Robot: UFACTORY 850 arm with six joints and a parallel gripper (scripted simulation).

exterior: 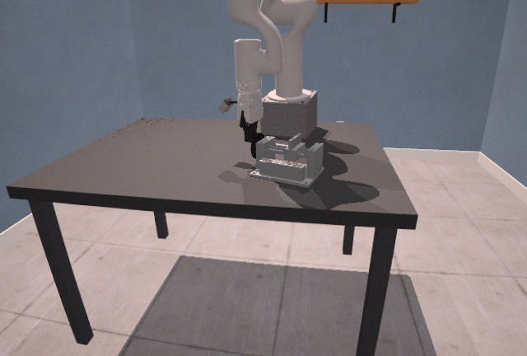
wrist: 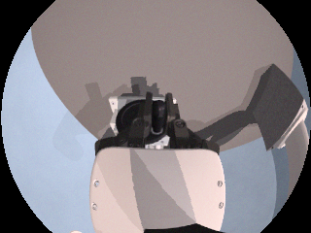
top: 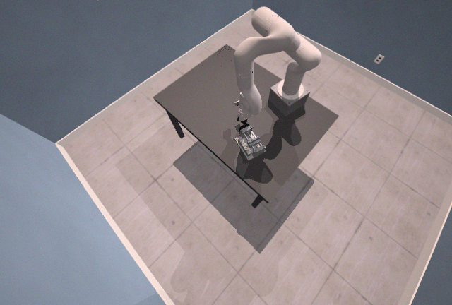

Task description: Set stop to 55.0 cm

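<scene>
The black handwheel [top: 244, 126] [exterior: 254, 150] [wrist: 120, 117] is at the left end of a small grey stop fixture [exterior: 314, 160]. The stop's grey crosspiece [top: 253, 142] [exterior: 294, 144] sits on the rails between the end blocks. A pale scale block [exterior: 282, 170] runs along the front, with a small red mark [exterior: 289, 161]; its numbers are too small to read. My gripper [top: 243, 121] [exterior: 252, 137] [wrist: 158, 101] points down at the wheel, its fingers shut on the wheel's black handle [wrist: 158, 116]. The wrist view hides part of the wheel behind the fingers.
The fixture stands on the dark table [top: 204, 86] [exterior: 170, 173]. The arm's base block [top: 286, 106] [exterior: 289, 118] stands behind it. Small dark specks show at the table's far left corner. An orange shelf [exterior: 366, 2] is on the back wall.
</scene>
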